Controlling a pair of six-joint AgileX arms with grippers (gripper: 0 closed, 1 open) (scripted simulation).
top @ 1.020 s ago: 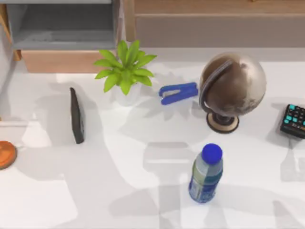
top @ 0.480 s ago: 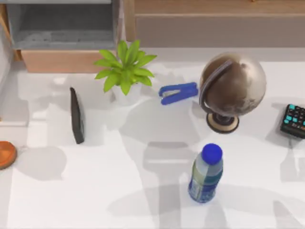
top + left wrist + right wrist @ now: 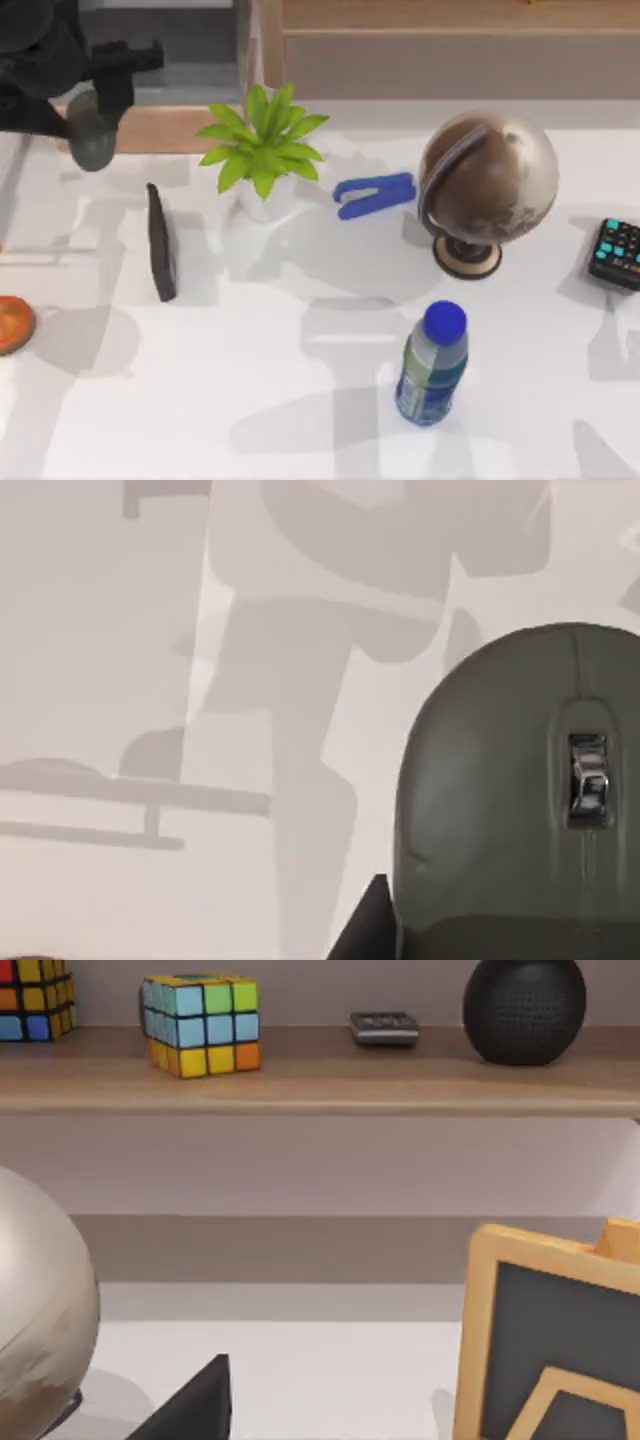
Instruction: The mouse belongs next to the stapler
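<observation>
The mouse point(image 3: 92, 140), grey-green and rounded, hangs above the table's back left corner, and my left gripper point(image 3: 98, 118) is shut on it. In the left wrist view the mouse point(image 3: 520, 800) looms close, scroll wheel showing, with one dark finger point(image 3: 368, 925) beside it. The stapler point(image 3: 375, 194), small and bright blue, lies flat near the back middle, between the plant and the globe, far to the right of the mouse. My right gripper point(image 3: 195, 1412) shows as a dark wedge in the right wrist view.
A potted plant point(image 3: 262, 145) and a brown globe point(image 3: 488, 180) flank the stapler. A blue-capped bottle point(image 3: 432, 365) stands front centre. A thin black slab point(image 3: 160, 240) stands on edge at left, near an orange disc point(image 3: 12, 322). A keypad point(image 3: 618, 252) lies at right.
My left arm has come into the top view at the back left, carrying the mouse; one second ago no arm showed there. Everything on the table stayed put.
</observation>
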